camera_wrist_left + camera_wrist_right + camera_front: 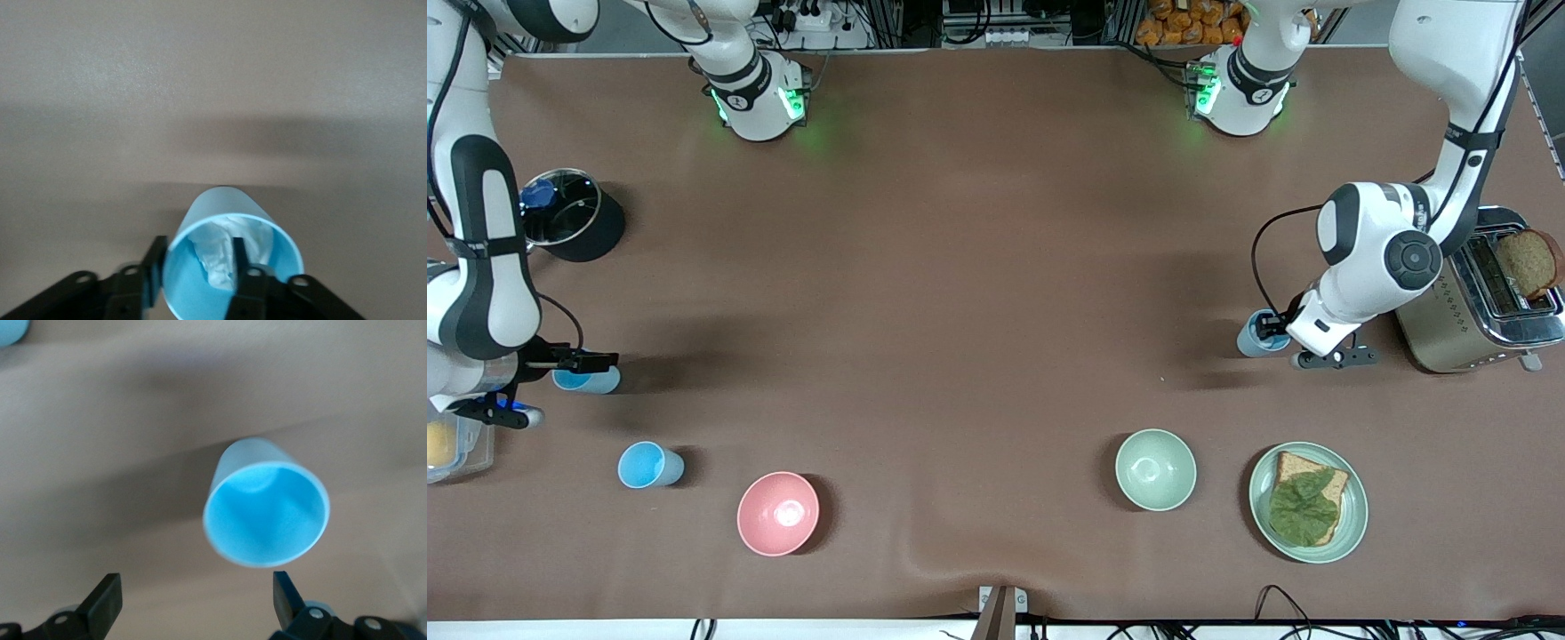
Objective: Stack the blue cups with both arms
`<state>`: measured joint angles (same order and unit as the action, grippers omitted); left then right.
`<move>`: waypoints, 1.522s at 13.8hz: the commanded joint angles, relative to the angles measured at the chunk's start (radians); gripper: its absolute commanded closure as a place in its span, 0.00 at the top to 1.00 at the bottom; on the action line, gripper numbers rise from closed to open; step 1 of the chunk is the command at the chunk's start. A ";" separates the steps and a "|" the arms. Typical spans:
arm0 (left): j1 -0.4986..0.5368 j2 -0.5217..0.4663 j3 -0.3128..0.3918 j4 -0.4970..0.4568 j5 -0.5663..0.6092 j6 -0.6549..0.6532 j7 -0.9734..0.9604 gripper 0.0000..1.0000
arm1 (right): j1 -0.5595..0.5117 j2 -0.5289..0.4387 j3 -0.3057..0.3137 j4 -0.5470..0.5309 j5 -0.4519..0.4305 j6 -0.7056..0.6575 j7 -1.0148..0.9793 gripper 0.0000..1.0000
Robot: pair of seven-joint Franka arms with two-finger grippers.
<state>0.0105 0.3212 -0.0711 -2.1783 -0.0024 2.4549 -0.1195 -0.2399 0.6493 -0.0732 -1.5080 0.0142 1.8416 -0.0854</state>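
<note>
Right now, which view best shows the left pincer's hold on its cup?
Left wrist view: one finger sits inside the grey-blue cup, the other outside, straddling the rim. The front view shows only the cup peeking out beside the left pincer, its fingers partly hidden. The right wrist view shows a different cup.

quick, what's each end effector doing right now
Left end effector: one finger inside and one outside the rim of the grey-blue cup beside the toaster; whether it grips yet cannot be told.
Right end effector: open, empty, over a sky-blue cup.
</note>
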 commanded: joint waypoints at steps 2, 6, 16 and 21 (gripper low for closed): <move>0.006 0.012 -0.004 0.005 0.012 0.019 0.017 0.00 | -0.012 0.035 0.016 0.017 -0.025 0.050 0.007 1.00; -0.029 -0.004 -0.018 0.018 0.010 0.013 -0.005 0.00 | -0.016 0.062 0.016 0.014 -0.025 0.094 0.006 0.83; -0.367 0.056 -0.200 0.205 0.005 -0.031 -0.670 0.00 | -0.004 0.040 0.016 0.002 -0.025 0.053 0.016 0.00; -0.624 0.205 -0.193 0.426 0.012 -0.108 -1.015 0.00 | 0.083 -0.049 0.023 0.067 -0.011 -0.221 0.068 0.00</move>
<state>-0.5378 0.4326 -0.2807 -1.8716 -0.0024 2.3795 -1.0384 -0.2060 0.6581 -0.0555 -1.4537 0.0023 1.7289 -0.0714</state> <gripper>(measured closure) 0.965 0.960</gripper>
